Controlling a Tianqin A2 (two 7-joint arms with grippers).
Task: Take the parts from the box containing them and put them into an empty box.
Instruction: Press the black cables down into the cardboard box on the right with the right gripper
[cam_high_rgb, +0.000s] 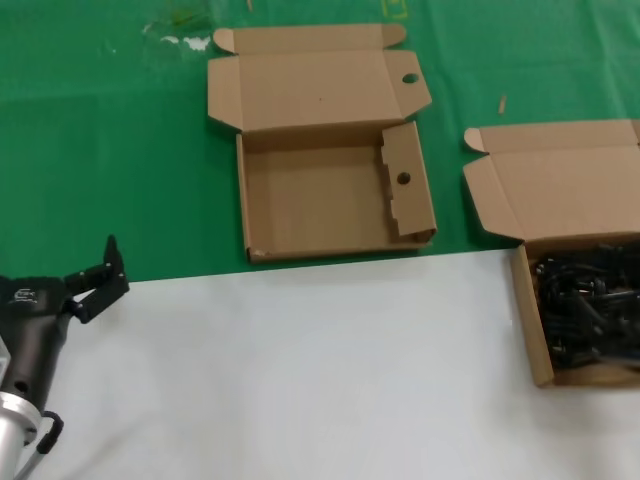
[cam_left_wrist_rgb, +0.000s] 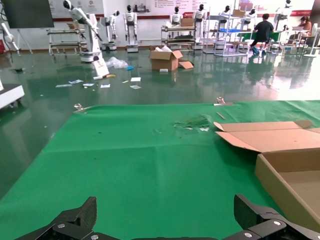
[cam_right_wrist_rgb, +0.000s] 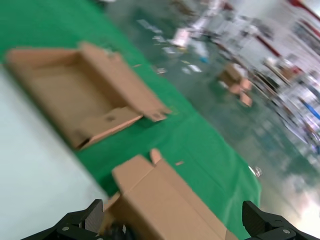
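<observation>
Your left gripper (cam_high_rgb: 100, 280) idles nearest you at the table's (cam_high_rgb: 320, 380) left edge, fingers spread wide, holding nothing. Your right gripper (cam_right_wrist_rgb: 175, 222) is outside the head view; its wrist view shows the fingers spread wide, empty, hovering above the source box's (cam_high_rgb: 530, 330) raised lid. The step in hand is the approach for a pick. Next, descend into the source box at your right and close on one of the parts (cam_high_rgb: 590, 300). Farther off, centre, the empty box (cam_high_rgb: 330, 205) waits open.
</observation>
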